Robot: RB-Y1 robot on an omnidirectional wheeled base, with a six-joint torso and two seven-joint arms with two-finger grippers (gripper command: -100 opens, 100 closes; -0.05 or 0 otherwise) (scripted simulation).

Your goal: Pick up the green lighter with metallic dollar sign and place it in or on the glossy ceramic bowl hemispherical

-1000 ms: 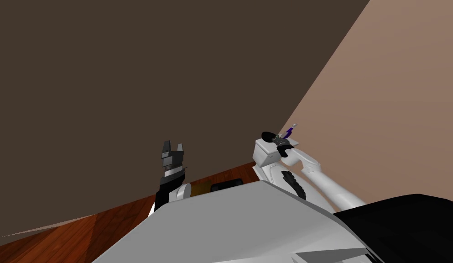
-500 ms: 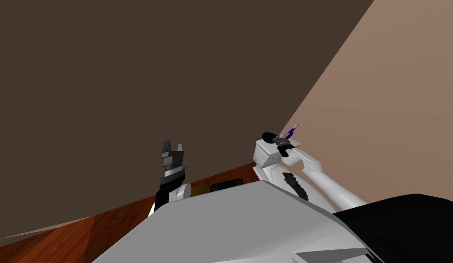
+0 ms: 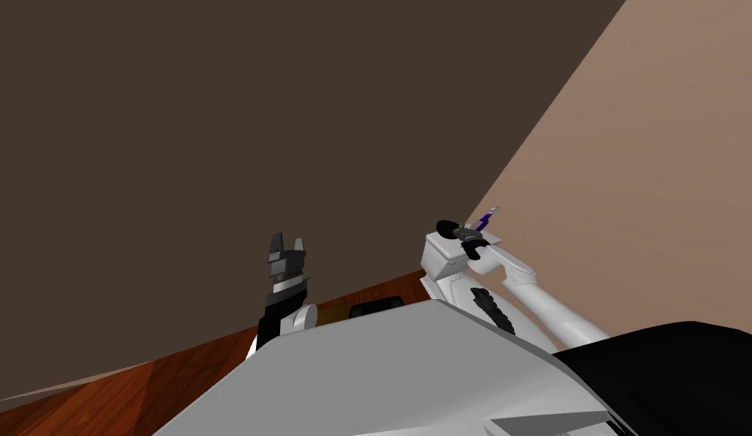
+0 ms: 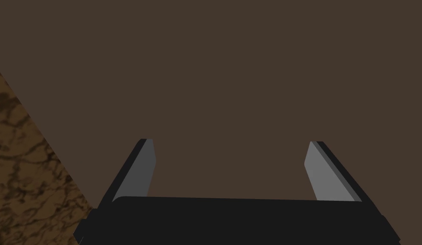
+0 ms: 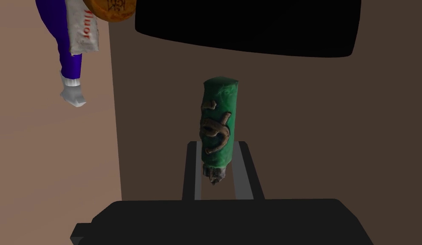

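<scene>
green lighter (image 5: 218,123), raised bronze dollar sign

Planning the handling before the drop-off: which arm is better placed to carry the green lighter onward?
Right. The right gripper is shut on the green lighter, which stands upright between its fingers. The left gripper is open and holds nothing, so using it would require a handover.

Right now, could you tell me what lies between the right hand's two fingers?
The green lighter, gripped near its grey end, as the right wrist view shows.
</scene>
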